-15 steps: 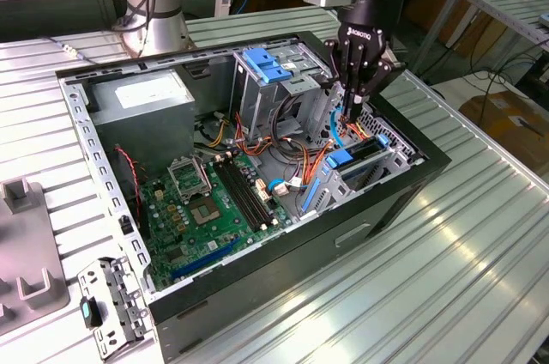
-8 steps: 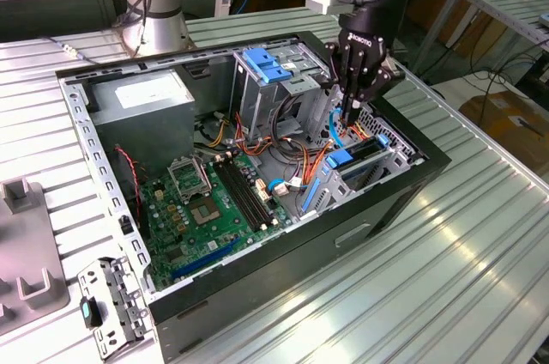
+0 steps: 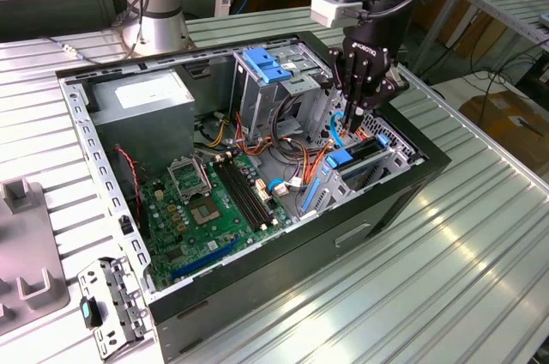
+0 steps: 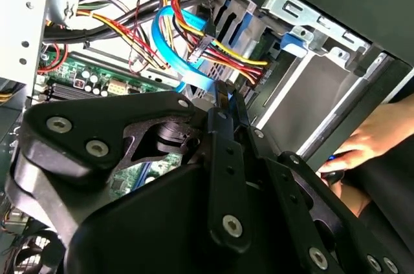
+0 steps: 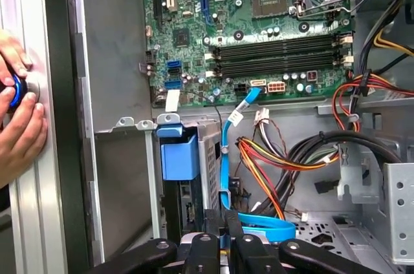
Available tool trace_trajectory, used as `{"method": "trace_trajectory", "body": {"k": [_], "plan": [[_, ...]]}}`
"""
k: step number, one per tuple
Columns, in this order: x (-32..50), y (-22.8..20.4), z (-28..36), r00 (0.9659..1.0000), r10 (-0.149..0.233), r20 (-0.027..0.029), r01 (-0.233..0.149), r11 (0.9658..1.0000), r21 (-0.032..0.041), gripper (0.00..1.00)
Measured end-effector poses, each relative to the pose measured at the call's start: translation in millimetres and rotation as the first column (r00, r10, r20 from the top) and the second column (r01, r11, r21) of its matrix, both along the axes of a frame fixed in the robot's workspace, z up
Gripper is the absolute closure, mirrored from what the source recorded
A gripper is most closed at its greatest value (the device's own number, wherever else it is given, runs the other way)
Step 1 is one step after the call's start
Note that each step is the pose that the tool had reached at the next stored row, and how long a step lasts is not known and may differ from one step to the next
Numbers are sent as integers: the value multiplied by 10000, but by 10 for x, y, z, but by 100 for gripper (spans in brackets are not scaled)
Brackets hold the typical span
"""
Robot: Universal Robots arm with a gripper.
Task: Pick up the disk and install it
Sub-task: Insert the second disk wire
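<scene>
Motherboard (image 3: pixel 214 201) fills the nearer part of the open computer case (image 3: pixel 283 248). Beyond it, the disk (image 3: pixel 356 158) sits on edge in the drive bay along the case's wall at the exterior view's right. Just above it the gripper (image 3: pixel 354 124) hangs with fingers pressed together beside a blue cable (image 3: pixel 337 128); whether they pinch it is unclear. A person's hand (image 5: pixel 19 119) rests outside the case.

**Open case on desk, arm over drive bay**

Computer case (image 3: pixel 403 197) lay open on the desk (image 3: pixel 480 252). Motherboard (image 3: pixel 214 209) sat in the case floor, power supply (image 3: pixel 141 106) behind it. The gripper (image 3: pixel 356 124) hung over the drive bay at the exterior view's right, where the disk (image 3: pixel 360 158) sat on edge. A metal bracket (image 3: pixel 107 308) lay on the desk left of the case.
</scene>
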State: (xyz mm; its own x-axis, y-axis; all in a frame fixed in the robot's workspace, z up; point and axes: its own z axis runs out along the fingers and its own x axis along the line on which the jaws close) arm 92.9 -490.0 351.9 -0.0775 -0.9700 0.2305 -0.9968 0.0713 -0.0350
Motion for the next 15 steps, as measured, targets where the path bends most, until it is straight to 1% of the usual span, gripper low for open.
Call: {"method": "trace_trajectory", "body": {"k": [2,6,7,8,11,13,14,15], "plan": [[-36,-5,0,10000,6,74,-6,10000,3,84],[-129,-10,-4,9999,9,170,-9,10000,9,84],[-139,-19,-5,9998,9,190,-10,10000,39,84],[-140,-34,-7,9998,10,208,-12,10000,99,84],[-142,-96,-11,9997,14,262,-21,9996,280,84],[-143,-172,-17,9995,17,321,-33,9987,508,84],[-144,-204,-20,9994,17,348,-38,9982,605,84],[-146,-228,-22,9993,20,379,-46,9976,693,84]]}}
